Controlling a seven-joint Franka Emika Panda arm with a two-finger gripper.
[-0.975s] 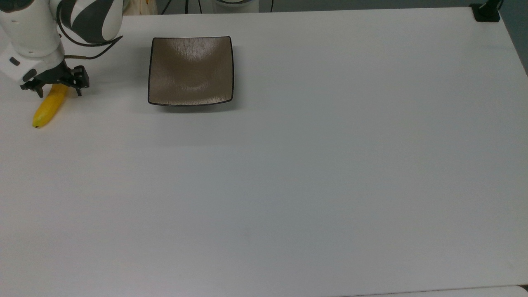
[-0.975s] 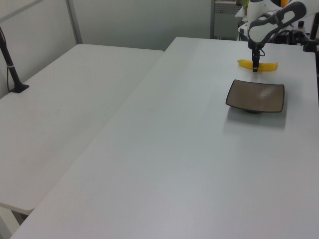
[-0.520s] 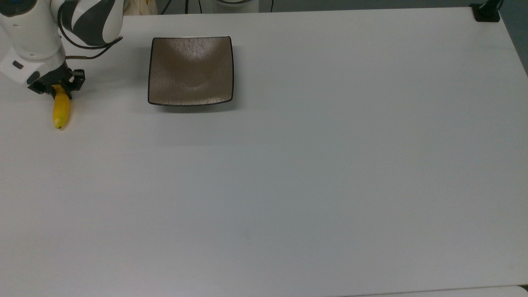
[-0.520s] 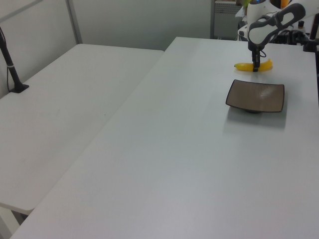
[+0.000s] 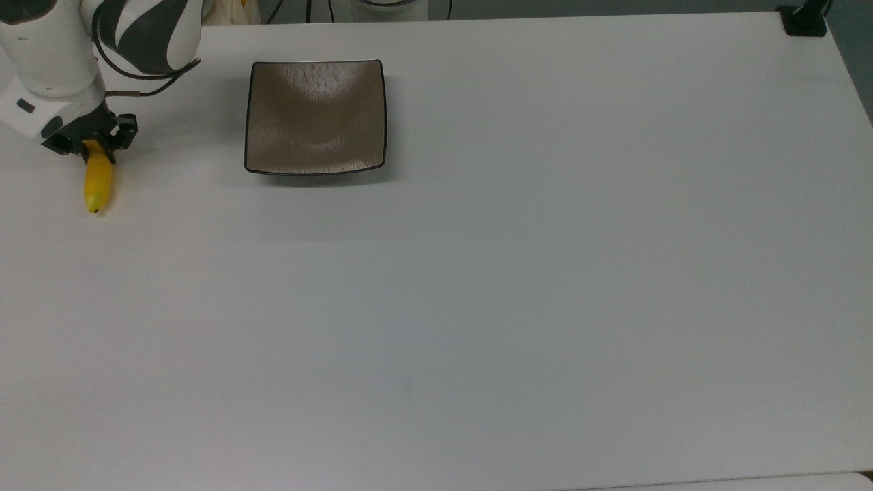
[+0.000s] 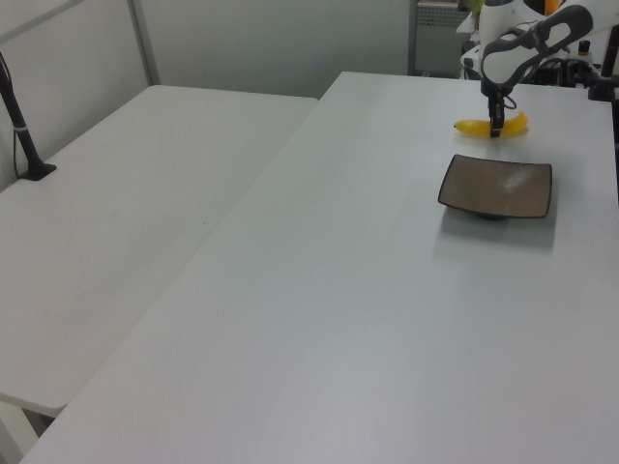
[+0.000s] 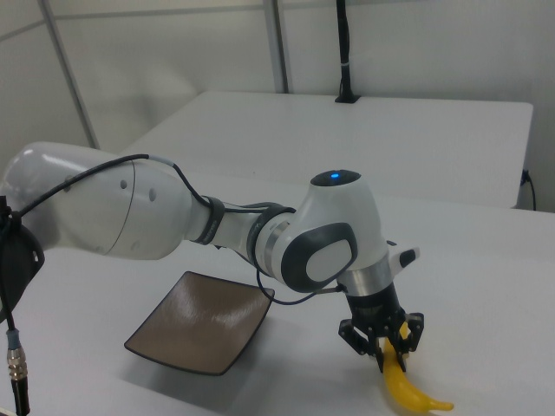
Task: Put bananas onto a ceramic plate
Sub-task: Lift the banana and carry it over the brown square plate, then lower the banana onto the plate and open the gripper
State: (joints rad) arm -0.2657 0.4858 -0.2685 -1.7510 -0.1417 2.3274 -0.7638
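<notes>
Since half a second ago, hand (image 5: 97,147) stays clamped on banana (image 5: 97,183) | plate (image 5: 316,116) unmoved.

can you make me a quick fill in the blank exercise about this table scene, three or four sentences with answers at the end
1. The claw is closed on the middle of the ____.
2. The ceramic plate is ____ in shape.
3. In the top view, the banana lies to the ____ of the plate.
4. The plate has ____ on it.

Missing words: banana; square; left; nothing
</notes>
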